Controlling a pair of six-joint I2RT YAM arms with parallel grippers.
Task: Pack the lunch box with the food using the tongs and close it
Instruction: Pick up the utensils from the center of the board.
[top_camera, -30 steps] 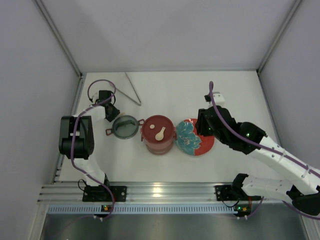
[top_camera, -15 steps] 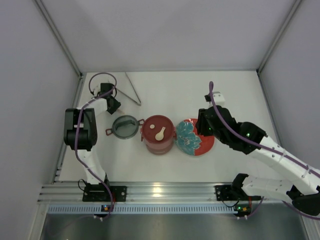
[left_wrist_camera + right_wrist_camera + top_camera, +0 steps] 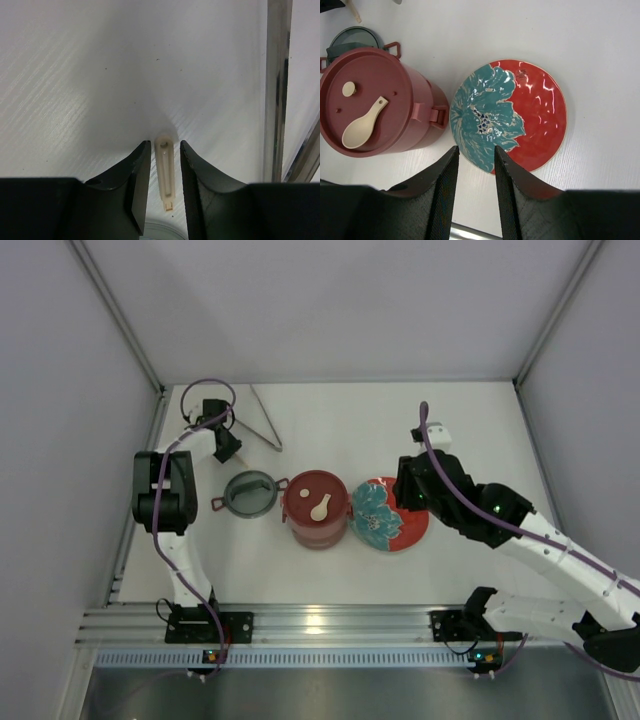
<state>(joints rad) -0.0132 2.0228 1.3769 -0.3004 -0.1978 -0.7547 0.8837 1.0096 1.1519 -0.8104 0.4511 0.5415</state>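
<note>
Find the lunch box (image 3: 303, 518) at the table's (image 3: 400, 420) centre, lidded, cream spoon (image 3: 362, 125) on top; tongs (image 3: 266, 420) near the far left corner. See left gripper (image 3: 163, 150) slightly parted around a cream strip (image 3: 165, 172), grip unclear; right gripper (image 3: 476, 150) slightly parted, empty, above the flowered plate (image 3: 540, 125).

No text, brand or number could be read anywhere; the only mark was a small faint stamp (image 3: 521, 76) on the red plate (image 3: 540, 120), just beyond its teal flower (image 3: 487, 117), too small to make out.
</note>
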